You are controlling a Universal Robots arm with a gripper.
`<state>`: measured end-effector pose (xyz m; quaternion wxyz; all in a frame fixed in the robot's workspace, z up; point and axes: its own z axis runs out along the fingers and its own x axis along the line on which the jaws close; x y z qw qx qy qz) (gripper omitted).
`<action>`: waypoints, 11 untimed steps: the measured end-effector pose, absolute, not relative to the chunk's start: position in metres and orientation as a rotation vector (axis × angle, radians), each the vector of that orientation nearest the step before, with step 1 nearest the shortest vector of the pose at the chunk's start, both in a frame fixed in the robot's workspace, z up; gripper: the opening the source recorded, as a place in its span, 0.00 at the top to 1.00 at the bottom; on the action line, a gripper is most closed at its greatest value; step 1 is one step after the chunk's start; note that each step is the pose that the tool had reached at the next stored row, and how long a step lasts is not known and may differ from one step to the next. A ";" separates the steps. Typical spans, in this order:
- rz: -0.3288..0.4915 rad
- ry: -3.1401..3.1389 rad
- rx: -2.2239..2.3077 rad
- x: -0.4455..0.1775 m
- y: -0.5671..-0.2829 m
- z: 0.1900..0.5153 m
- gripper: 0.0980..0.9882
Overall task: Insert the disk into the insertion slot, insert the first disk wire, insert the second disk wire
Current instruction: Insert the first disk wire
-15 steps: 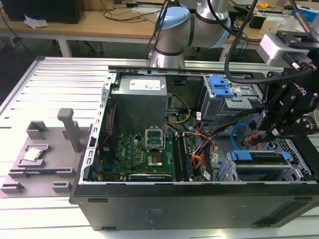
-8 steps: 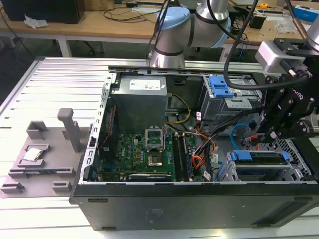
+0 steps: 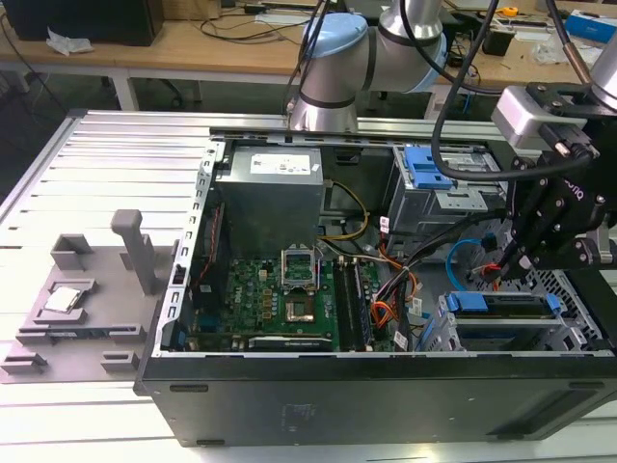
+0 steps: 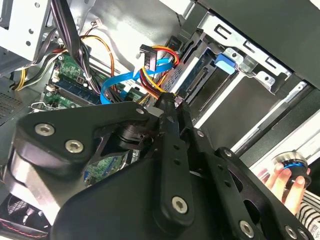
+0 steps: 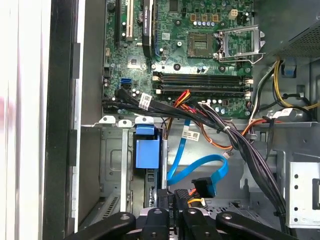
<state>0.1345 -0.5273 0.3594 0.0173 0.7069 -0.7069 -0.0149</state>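
The disk (image 3: 501,309), in its blue frame (image 5: 147,150), lies inside the insertion slot (image 3: 571,289), a perforated silver cage at the case's corner on the exterior view's right. My gripper (image 3: 509,262) hangs just above the cage, its fingers (image 4: 168,102) close together on the orange-red strands of the first disk wire (image 4: 152,82). That wire's dark plug (image 4: 146,50) sticks out beyond the fingertips. The second disk wire (image 5: 200,167), flat and bright blue, loops beside the gripper (image 5: 172,202), and its dark plug (image 5: 201,185) hangs free.
A grey metal box with a blue latch (image 3: 431,172) stands behind the cage. Thick black cable bundles (image 5: 235,140) cross between the motherboard (image 3: 280,289) and the bay. The power supply (image 3: 270,193) fills the rear. A person's hand (image 4: 286,181) holds a round object outside the case.
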 end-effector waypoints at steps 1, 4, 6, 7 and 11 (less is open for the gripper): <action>-0.046 -2.196 2.196 0.135 -0.527 0.359 0.92; -0.043 -2.195 2.195 0.135 -0.527 0.359 0.92; -0.042 -2.195 2.195 0.135 -0.527 0.359 0.92; -0.041 -2.194 2.194 0.135 -0.527 0.359 0.92; -0.041 -2.194 2.194 0.143 -0.527 0.359 0.92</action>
